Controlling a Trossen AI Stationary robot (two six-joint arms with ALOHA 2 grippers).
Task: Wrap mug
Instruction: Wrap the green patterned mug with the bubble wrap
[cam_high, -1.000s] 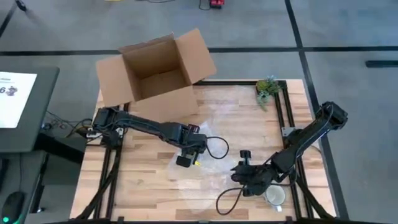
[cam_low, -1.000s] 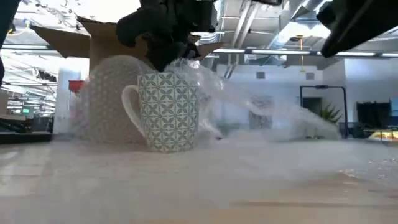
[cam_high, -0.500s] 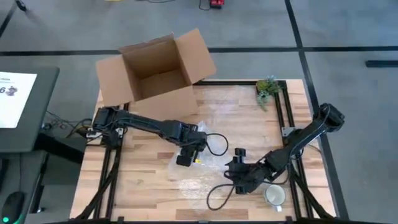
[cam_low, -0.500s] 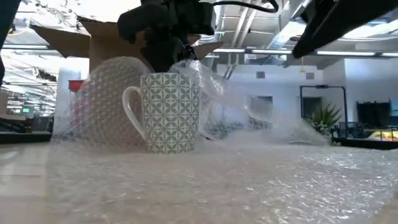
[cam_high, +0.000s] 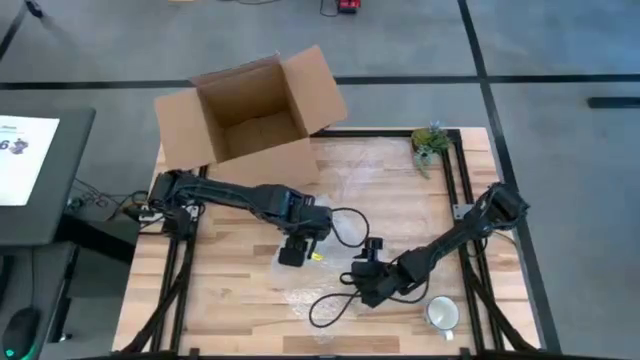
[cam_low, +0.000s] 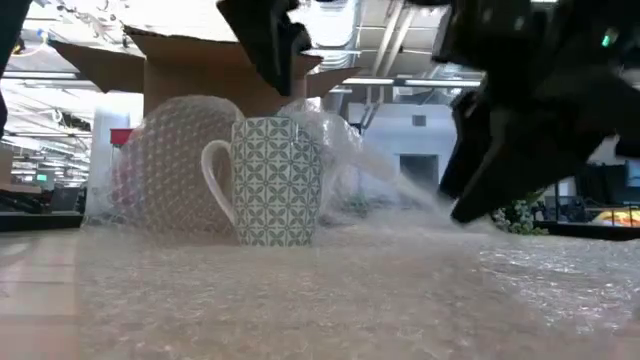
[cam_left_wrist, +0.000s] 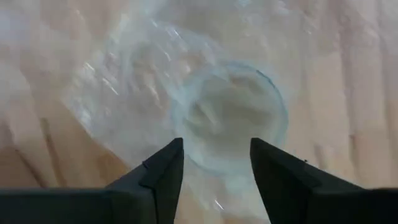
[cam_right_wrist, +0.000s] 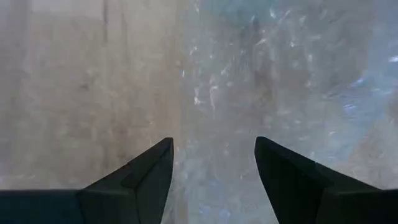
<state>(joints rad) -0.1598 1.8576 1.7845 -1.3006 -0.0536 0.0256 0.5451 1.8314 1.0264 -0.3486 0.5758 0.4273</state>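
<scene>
Wooden tabletop (cam_high: 230, 270), cardboard box (cam_high: 250, 115) at far edge. Patterned mug (cam_low: 272, 180) upright on bubble wrap (cam_low: 330, 290), mid-table. Left claw (cam_left_wrist: 213, 163) spread wide directly above mug. Right claw (cam_right_wrist: 211, 167) spread wide, low over wrap beside it. Step: seizing wrap. Next likely: pinch sheet edge, fold over mug.

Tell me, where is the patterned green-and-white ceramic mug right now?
The patterned green-and-white ceramic mug stands upright on the clear bubble wrap near the table's middle, directly beneath the left gripper, with the cardboard box behind it.

The right gripper (cam_high: 366, 285) has slid leftward toward the frame's centre, away from the white mug (cam_high: 441, 314); the bubble wrap (cam_low: 330, 290) now spreads wider.
</scene>
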